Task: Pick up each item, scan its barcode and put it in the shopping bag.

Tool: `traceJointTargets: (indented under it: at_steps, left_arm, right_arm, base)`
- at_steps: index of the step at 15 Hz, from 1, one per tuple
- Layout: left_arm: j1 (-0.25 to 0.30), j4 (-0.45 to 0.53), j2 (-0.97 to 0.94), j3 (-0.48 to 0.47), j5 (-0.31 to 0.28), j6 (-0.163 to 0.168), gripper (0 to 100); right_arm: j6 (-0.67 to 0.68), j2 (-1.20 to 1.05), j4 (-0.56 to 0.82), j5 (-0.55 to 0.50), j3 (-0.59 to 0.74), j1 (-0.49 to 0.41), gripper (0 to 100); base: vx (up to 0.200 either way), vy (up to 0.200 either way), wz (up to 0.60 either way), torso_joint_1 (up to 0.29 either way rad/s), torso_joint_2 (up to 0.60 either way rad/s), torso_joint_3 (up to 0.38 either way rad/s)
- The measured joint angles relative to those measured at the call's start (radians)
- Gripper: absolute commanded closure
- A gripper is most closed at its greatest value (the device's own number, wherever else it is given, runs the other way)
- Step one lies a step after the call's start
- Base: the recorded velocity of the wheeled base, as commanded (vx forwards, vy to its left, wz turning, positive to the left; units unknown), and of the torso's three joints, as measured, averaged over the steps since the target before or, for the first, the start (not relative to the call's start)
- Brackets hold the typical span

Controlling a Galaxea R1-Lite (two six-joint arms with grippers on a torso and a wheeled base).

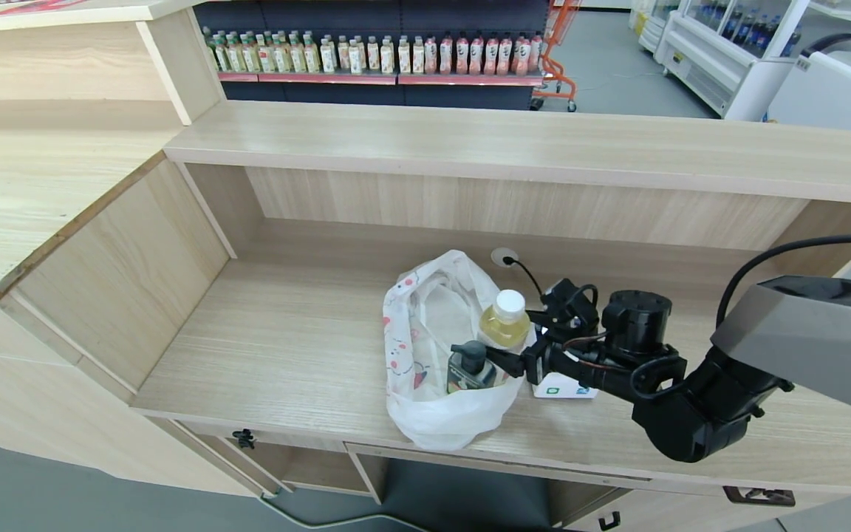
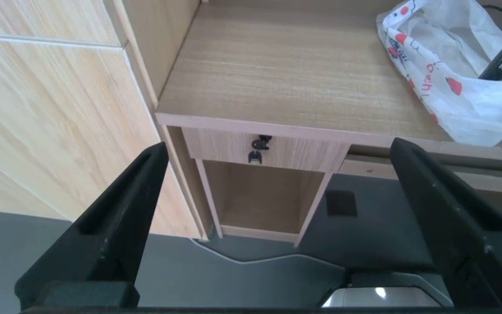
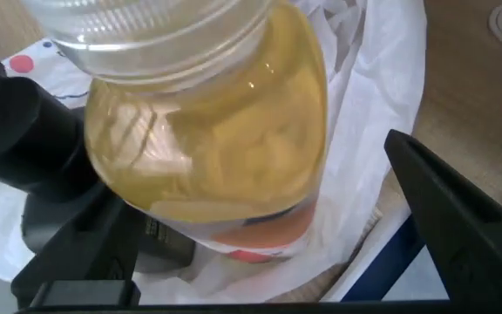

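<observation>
Right wrist view is showing the yellow drink bottle (image 3: pixel 216 148) sitting inside the shopping bag (image 3: pixel 382 105) beside a dark pump bottle (image 1: pixel 470 366). The right end effector (image 3: pixel 260 183) is straddling it with jaws spread wide, probably letting it go. The left end effector (image 2: pixel 277 148) is hanging open beyond the table (image 1: pixel 285 347) edge, out of the way.

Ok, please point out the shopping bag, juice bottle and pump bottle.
shopping bag (image 1: pixel 405 332), head view, printed side wall.
juice bottle (image 1: pixel 504 329), head view, yellow body.
pump bottle (image 1: pixel 466 375), head view, dark body.
</observation>
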Motion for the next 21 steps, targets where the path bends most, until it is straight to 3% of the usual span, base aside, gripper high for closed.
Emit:
traceJointTargets:
  at_steps: [5,13,15,19,21]
  left_arm:
    - [0.000,0.000,0.000,0.000,0.000,0.000,0]
    - [0.000,0.000,0.000,0.000,0.000,0.000,0]
    - [0.000,0.000,0.000,0.000,0.000,0.000,0]
    - [0.000,0.000,0.000,0.000,0.000,0.000,0]
    - [0.000,0.000,0.000,0.000,0.000,0.000,0]
  right_arm:
    - [0.001,-0.094,0.035,0.036,-0.011,0.007,0]
    - [-0.001,-0.501,0.276,-0.010,0.094,-0.029,0]
    - [0.000,-0.653,0.330,-0.044,0.175,-0.089,0]
    - [0.003,-0.917,0.384,-0.055,0.494,-0.304,0]
    - [0.007,-1.049,0.413,-0.059,0.617,-0.369,0]
  base:
    - [0.000,0.000,0.00,0.000,0.00,0.000]
    - [0.000,0.000,0.00,0.000,0.00,0.000]
    - [0.000,0.000,0.00,0.000,0.00,0.000]
    - [0.000,0.000,0.00,0.000,0.00,0.000]
    - [0.000,0.000,0.00,0.000,0.00,0.000]
